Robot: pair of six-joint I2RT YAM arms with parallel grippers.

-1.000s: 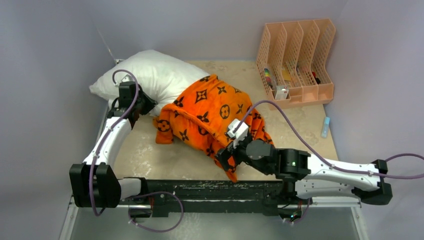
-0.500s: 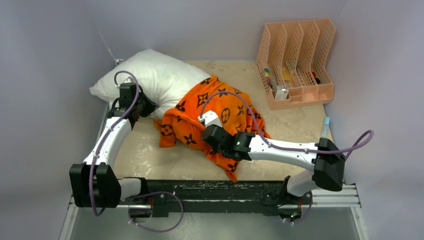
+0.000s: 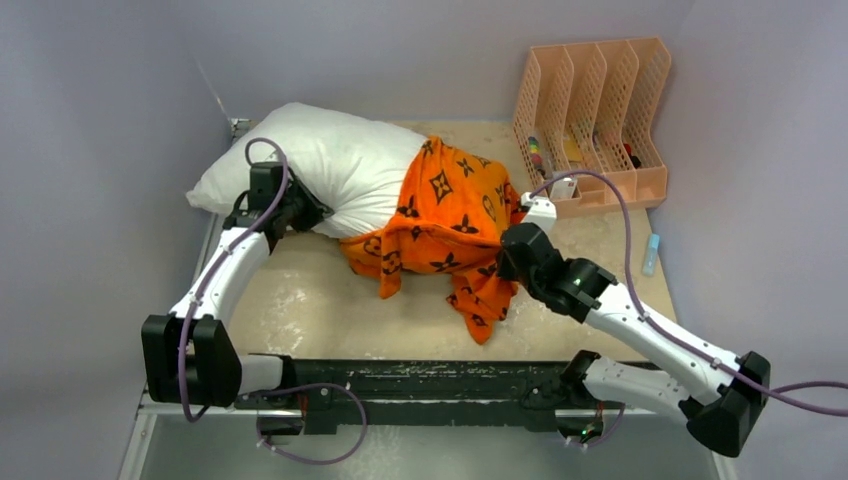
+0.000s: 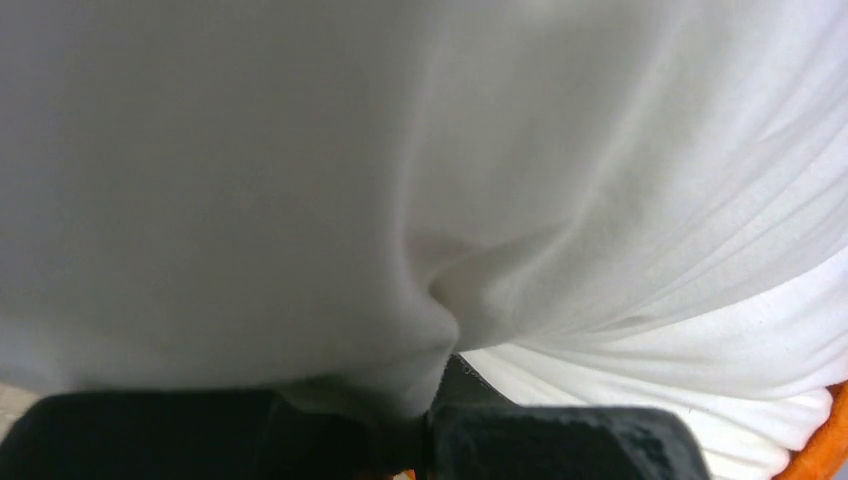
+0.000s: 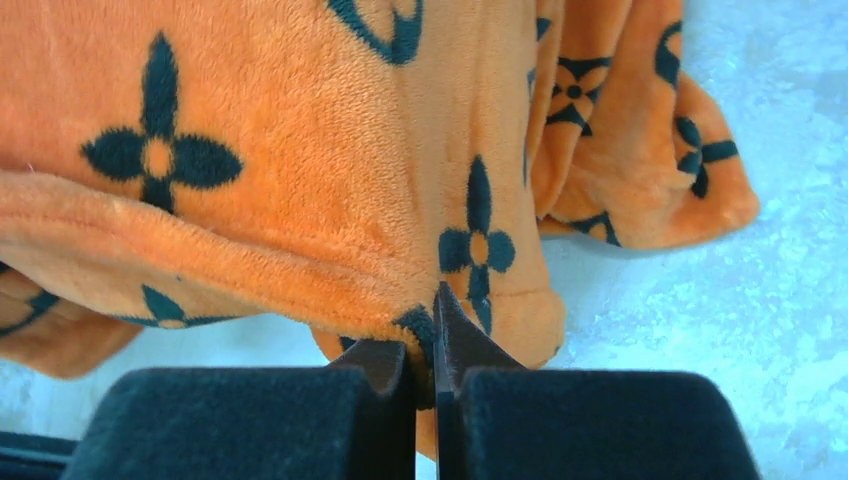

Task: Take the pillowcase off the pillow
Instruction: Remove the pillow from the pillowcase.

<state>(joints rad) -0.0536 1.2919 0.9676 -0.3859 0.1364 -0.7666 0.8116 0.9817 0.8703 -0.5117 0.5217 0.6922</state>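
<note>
**Jaws shut on cloth at both ends**

The jaws of the left gripper [image 3: 305,212] are pressed together on a pinch of the pillow [image 3: 330,165]. In the left wrist view we see white fabric drawn into radiating creases that run down into the closed black fingertips. The jaws of the right gripper [image 5: 425,350] are likewise closed, clamped on a folded edge of the pillowcase [image 3: 450,215], with the orange plush caught between the two pads.

We find the pillow lying on the table [image 3: 300,300] toward the far left, close to the left wall. Its long axis runs roughly left to right, tilted a little so the left end sits farther from the arms' side than the middle. The bare white end points left, and the left gripper holds it along its near edge. The right part of the pillow is inside the pillowcase, so we cannot see where that end stops.

The pillowcase covers the pillow from about its middle rightward. Its bunched hem sags onto the table just below the white fabric, and a loose tail trails toward the near edge. The right gripper grips it on its right side, where that tail begins.

A peach mesh organizer [image 3: 600,120] stands at the far right, well apart from the pillow, and a small pale blue object [image 3: 651,255] lies by the right wall.
</note>
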